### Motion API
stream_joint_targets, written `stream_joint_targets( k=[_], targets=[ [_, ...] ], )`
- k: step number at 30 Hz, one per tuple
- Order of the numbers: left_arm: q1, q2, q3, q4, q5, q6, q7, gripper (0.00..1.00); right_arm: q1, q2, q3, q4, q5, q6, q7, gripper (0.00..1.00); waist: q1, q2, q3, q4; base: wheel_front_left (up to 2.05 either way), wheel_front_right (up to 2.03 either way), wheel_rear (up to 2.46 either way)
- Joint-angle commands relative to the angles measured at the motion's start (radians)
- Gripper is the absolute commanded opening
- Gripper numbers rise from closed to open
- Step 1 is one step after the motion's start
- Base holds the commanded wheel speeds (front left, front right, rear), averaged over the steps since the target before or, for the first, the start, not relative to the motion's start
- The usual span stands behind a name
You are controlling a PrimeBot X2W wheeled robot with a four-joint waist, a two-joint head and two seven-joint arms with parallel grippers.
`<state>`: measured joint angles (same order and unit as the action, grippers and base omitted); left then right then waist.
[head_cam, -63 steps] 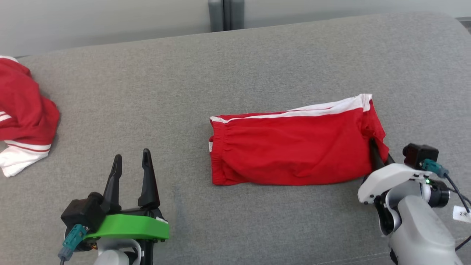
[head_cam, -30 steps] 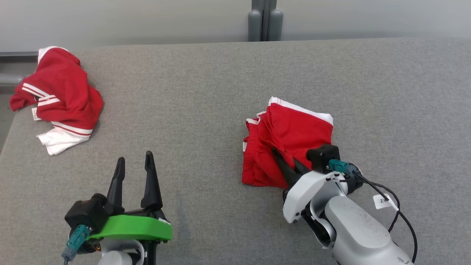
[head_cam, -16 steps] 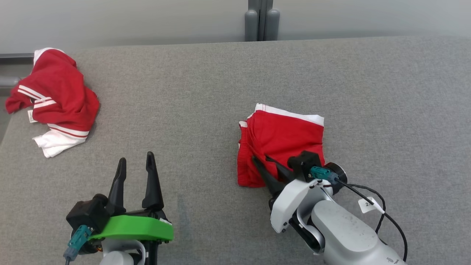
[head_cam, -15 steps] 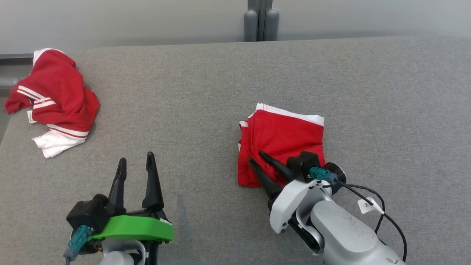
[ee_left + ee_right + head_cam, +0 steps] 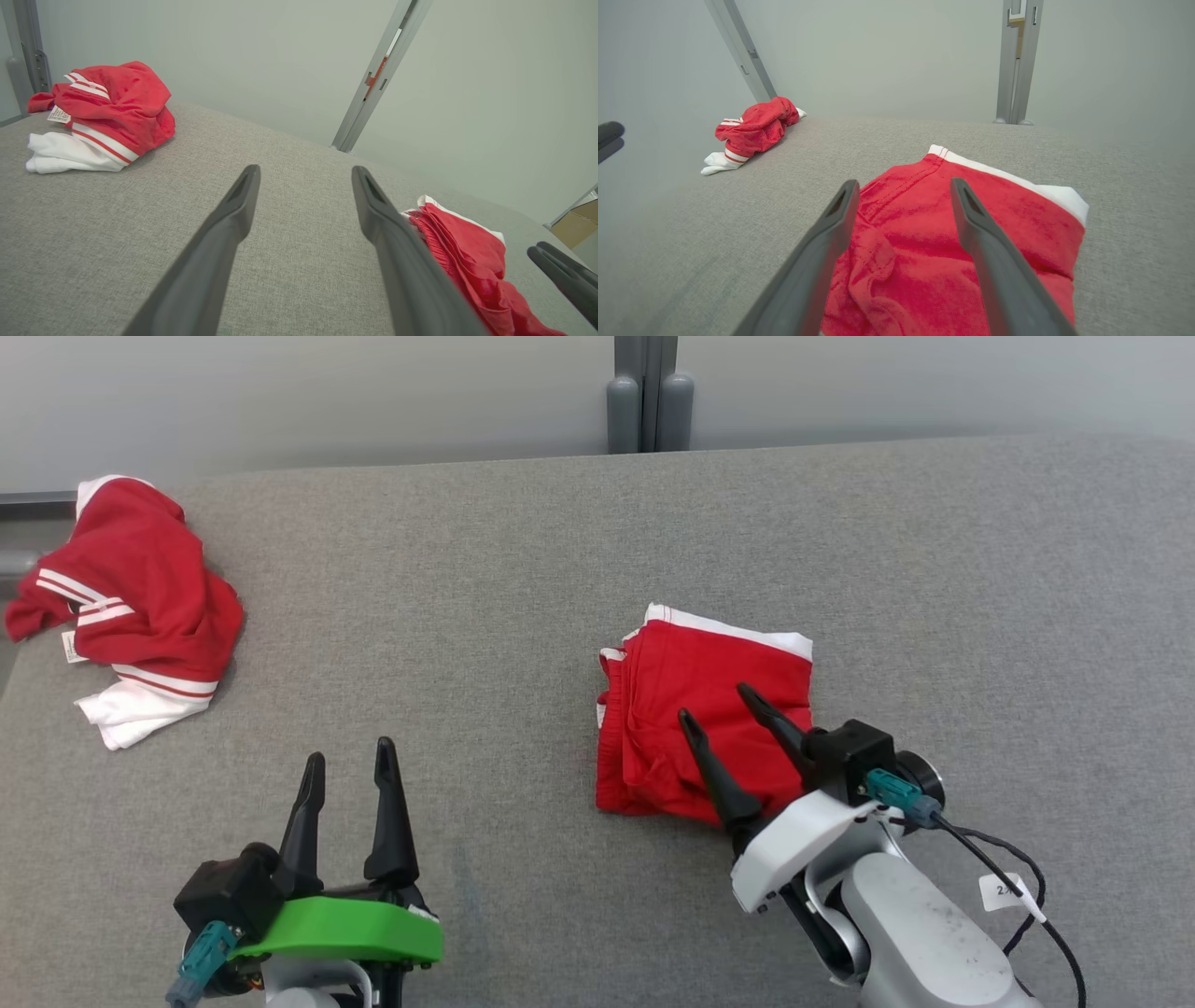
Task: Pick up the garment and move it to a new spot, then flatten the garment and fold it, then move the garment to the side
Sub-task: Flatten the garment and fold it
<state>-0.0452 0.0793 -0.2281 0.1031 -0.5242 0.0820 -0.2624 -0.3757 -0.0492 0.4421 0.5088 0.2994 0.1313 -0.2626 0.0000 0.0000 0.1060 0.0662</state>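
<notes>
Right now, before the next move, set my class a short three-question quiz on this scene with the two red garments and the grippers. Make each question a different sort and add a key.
1. True or false: the right gripper is shut on the folded red garment.
2. Where does the crumpled red and white garment lie? A) at the far left of the grey surface; B) right beside the right gripper; C) on top of the folded garment.
3. Fill in: the band along the folded garment's far edge is ____.
Key: 1 false, its fingers stand apart over the cloth; 2 A; 3 white.
</notes>
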Motion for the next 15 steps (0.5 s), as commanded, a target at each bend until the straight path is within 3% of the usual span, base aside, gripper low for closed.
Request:
stream_joint_targets(
  k=[1, 3, 4, 5, 6, 11, 15],
  targets=[
    [0.015, 0.001, 0.000, 0.000, 0.010, -0.004, -0.003, 1.00, 0.021, -0.002, -0.024, -0.005, -0.033, -0.001, -0.003, 1.00, 0.0000, 0.0000, 0.000, 0.000, 0.00, 0.00, 0.00],
    [0.013, 0.001, -0.005, 0.001, 0.012, -0.004, -0.003, 1.00, 0.029, -0.001, -0.050, -0.002, -0.057, -0.001, -0.003, 1.00, 0.0000, 0.0000, 0.003, 0.001, 0.00, 0.00, 0.00],
    [0.000, 0.000, -0.012, 0.004, 0.011, -0.008, -0.003, 1.00, 0.002, -0.001, -0.047, 0.059, -0.117, -0.001, 0.001, 0.24, 0.0000, 0.0000, 0.015, 0.011, 0.00, 0.00, 0.00],
    [-0.004, 0.000, -0.014, 0.006, 0.012, -0.008, -0.003, 1.00, -0.007, -0.002, -0.043, 0.080, -0.122, -0.001, 0.003, 0.05, 0.0000, 0.0000, 0.018, 0.016, 0.00, 0.00, 0.00],
    [-0.008, 0.000, -0.015, 0.007, 0.012, -0.008, -0.003, 1.00, -0.018, -0.002, -0.041, 0.097, -0.139, -0.001, 0.003, 0.00, 0.0000, 0.0000, 0.021, 0.020, 0.00, 0.00, 0.00],
    [-0.016, 0.001, -0.008, 0.009, 0.007, -0.005, -0.003, 1.00, -0.063, -0.002, -0.097, 0.181, -0.199, -0.001, -0.001, 0.00, 0.0000, 0.0000, 0.031, 0.045, 0.00, 0.00, 0.00],
    [-0.021, -0.001, -0.008, 0.013, 0.007, -0.009, -0.003, 1.00, -0.068, -0.001, -0.032, 0.229, -0.180, -0.001, -0.001, 0.00, 0.0000, 0.0000, 0.035, 0.058, 0.00, 0.00, 0.00]
  ],
)
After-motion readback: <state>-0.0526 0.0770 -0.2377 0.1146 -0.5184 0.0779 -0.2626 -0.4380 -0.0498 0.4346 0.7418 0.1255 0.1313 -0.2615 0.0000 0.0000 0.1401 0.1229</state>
